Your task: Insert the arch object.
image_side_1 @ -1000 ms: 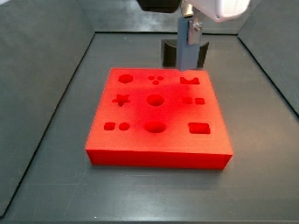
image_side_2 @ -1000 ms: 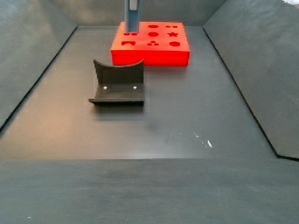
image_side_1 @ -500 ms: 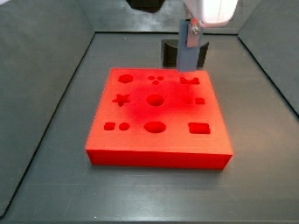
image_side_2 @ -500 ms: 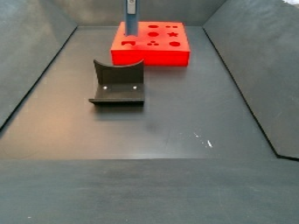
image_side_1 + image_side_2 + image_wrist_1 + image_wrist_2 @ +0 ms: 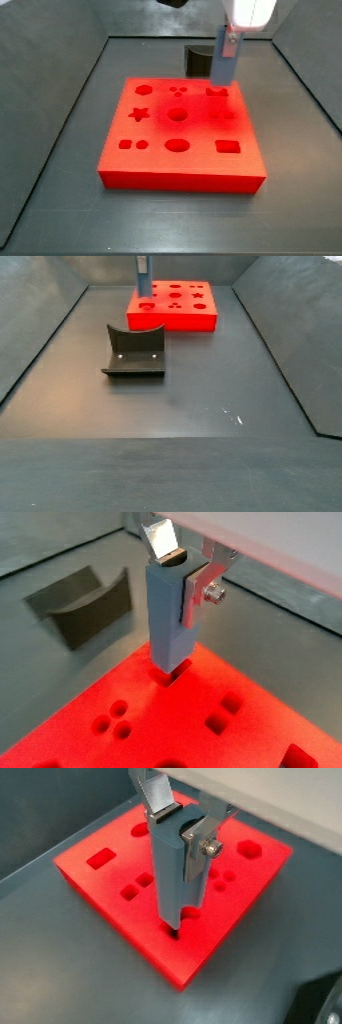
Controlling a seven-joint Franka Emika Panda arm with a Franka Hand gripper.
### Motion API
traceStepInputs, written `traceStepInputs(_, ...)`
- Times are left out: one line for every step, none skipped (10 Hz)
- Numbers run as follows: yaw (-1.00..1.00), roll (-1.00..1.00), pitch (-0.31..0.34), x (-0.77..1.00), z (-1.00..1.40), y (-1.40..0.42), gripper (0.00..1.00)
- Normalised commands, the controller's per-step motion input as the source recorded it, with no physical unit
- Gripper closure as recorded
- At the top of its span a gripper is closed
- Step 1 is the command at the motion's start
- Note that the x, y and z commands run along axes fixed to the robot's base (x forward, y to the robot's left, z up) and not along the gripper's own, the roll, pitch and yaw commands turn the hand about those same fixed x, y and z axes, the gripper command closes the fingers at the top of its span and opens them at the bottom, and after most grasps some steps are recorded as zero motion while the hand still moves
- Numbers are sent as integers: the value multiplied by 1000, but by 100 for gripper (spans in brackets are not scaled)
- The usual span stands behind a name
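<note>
My gripper (image 5: 182, 580) is shut on the arch object (image 5: 171, 617), a long blue-grey block held upright, with a semicircular notch in its upper end between my fingers. It also shows in a wrist view (image 5: 171, 888). Its lower end is at the surface of the red board (image 5: 181, 140), near the far edge by the arch-shaped recess (image 5: 218, 91). In a side view the gripper (image 5: 229, 42) holds the block (image 5: 225, 66) over the board's far right part. In a side view the block (image 5: 143, 278) stands at the board (image 5: 177, 308).
The red board has several shaped recesses: star, circles, squares. The dark fixture (image 5: 134, 352) stands on the grey floor away from the board; it also shows in a side view (image 5: 199, 60) and in both wrist views (image 5: 78, 604) (image 5: 329, 1002). Dark walls enclose the floor.
The gripper with the arch object has shifted slightly sideways along the board's far edge, toward the arch-shaped recess. The board and fixture have not moved.
</note>
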Motion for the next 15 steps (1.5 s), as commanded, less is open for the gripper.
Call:
traceStepInputs(0, -43, -57, 0, -3, 9, 100)
traceStepInputs(0, 0, -4, 0, -34, 0, 100)
traceStepInputs(0, 0, -43, -200, -117, -29, 100)
traceStepInputs(83, 0, -16, -231, -203, -137, 100)
traceStepInputs(263, 0, 0, -6, -260, -123, 100)
traceStepInputs(346, 0, 0, 0, -234, -49, 100)
traceStepInputs(283, 0, 3, 0, -114, 0, 100)
traceStepInputs(117, 0, 9, 143, -69, 83, 100)
traceStepInputs(57, 0, 20, 123, -29, 154, 100)
traceStepInputs(0, 0, 50, 0, 0, 157, 100)
traceStepInputs(0, 0, 11, 0, -66, 0, 100)
traceStepInputs(-9, 0, 0, 0, -123, 0, 100)
traceStepInputs(-86, 0, 0, -9, -17, -109, 100)
traceStepInputs(-80, 0, 0, 0, -34, -103, 100)
traceStepInputs(-60, 0, 0, 120, -80, -80, 100)
